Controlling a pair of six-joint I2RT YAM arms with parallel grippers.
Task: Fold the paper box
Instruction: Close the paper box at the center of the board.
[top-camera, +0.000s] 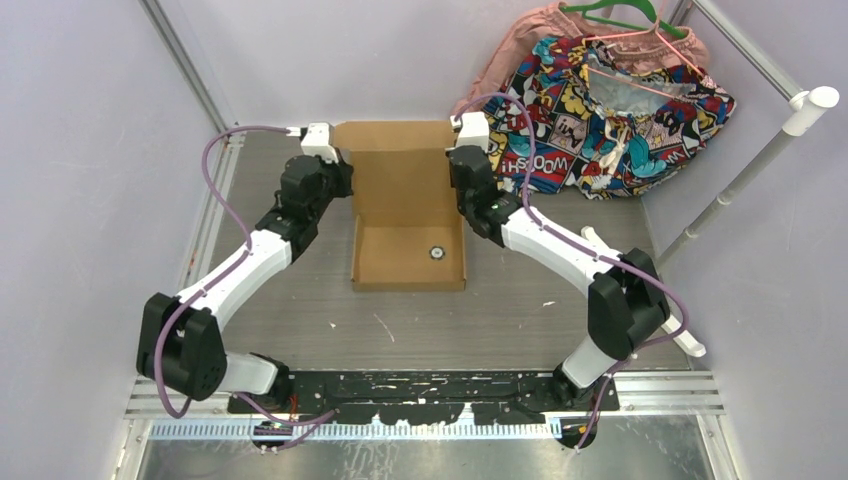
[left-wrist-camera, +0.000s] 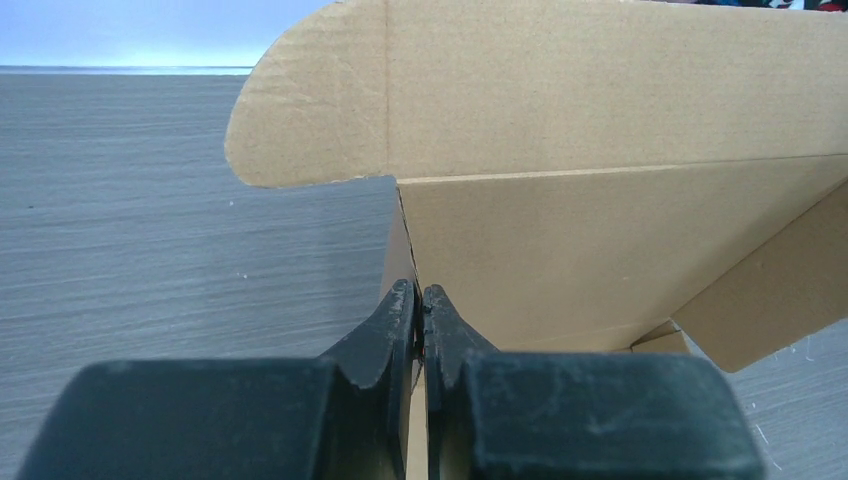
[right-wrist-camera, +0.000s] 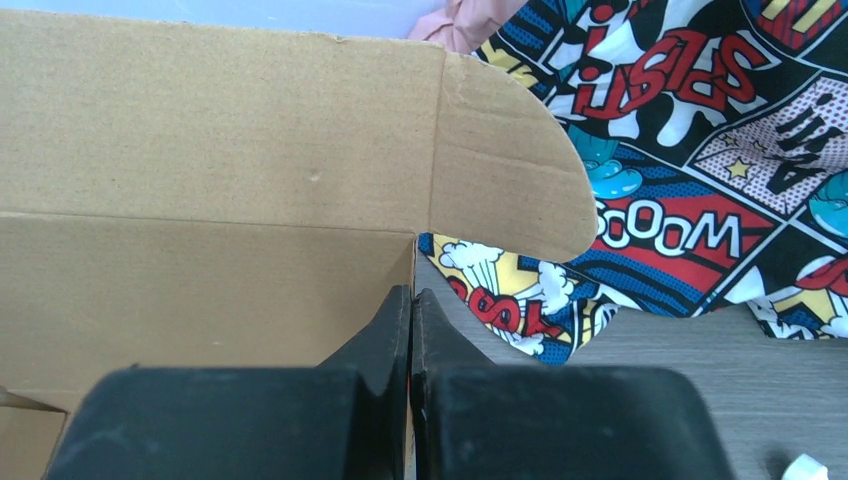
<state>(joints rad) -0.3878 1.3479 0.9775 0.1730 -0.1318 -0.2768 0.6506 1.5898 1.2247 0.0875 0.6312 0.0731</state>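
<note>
left fingers narrow, pinching paper box lid edge | right fingers likewise, opposite edge | risk: uneven pull skews lid; flaps above the fingers snag walls

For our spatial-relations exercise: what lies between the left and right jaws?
The paper box, each side wall pinched in shut jaws; the top view shows it.

Your grey wood-grain bench carries a plain brown corrugated cardboard box. Its shallow tray sits flat on the surface and its lid stands up at the far side. Off the box's far right corner lies a colourful comic-print cloth, and farther from the box still, a bunched pink cloth.
</note>
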